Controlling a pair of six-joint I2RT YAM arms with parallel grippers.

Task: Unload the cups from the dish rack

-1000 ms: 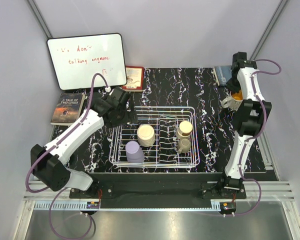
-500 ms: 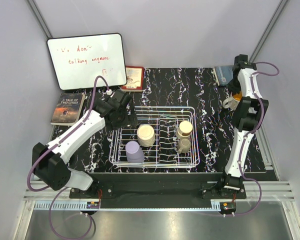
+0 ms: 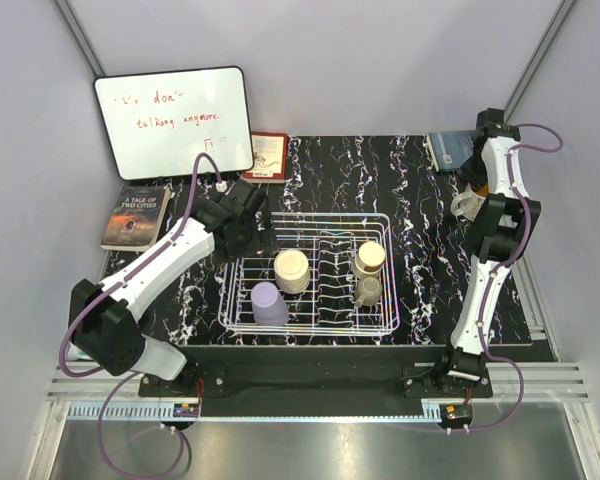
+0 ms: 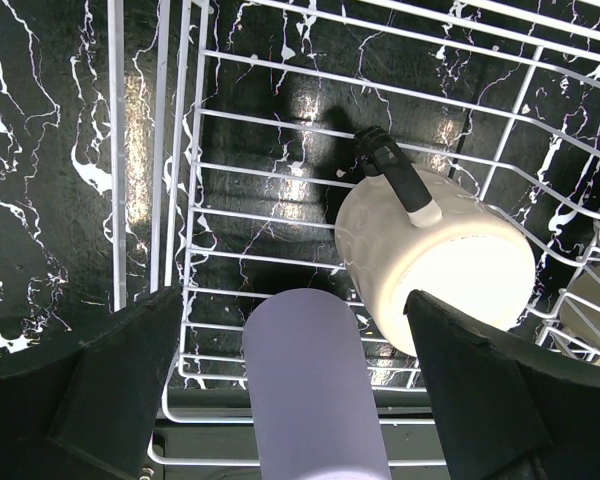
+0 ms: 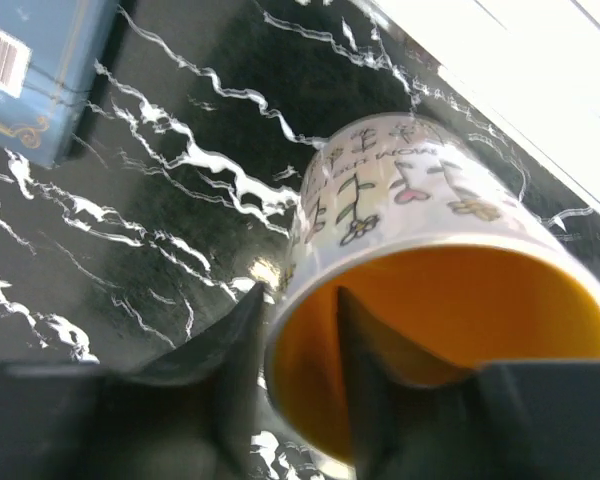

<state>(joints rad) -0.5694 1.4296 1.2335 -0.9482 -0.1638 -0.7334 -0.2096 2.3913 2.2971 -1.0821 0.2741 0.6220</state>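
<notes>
The white wire dish rack (image 3: 308,322) sits at table centre. It holds a lavender cup (image 3: 269,303), a cream cup (image 3: 292,270), a tan cup (image 3: 369,257) and a small olive-grey cup (image 3: 368,291). I see no clear cup. My left gripper (image 3: 254,236) hovers open over the rack's back-left corner. In the left wrist view the gripper (image 4: 292,296) has its jaws wide apart above the lavender cup (image 4: 315,390), with the cream cup (image 4: 440,265) to the right. My right gripper (image 5: 300,292) is opening at the rim of a flowered mug (image 5: 410,190) with an orange inside, at the far right (image 3: 464,207).
A whiteboard (image 3: 173,121) leans at the back left, with a book (image 3: 136,215) in front of it. A small red book lies behind the rack. A blue book (image 3: 446,149) lies at the back right, also in the right wrist view (image 5: 40,70).
My left gripper has come down slightly over the rack's back-left corner. My right wrist has shifted slightly right with its jaws opening at the mug.
</notes>
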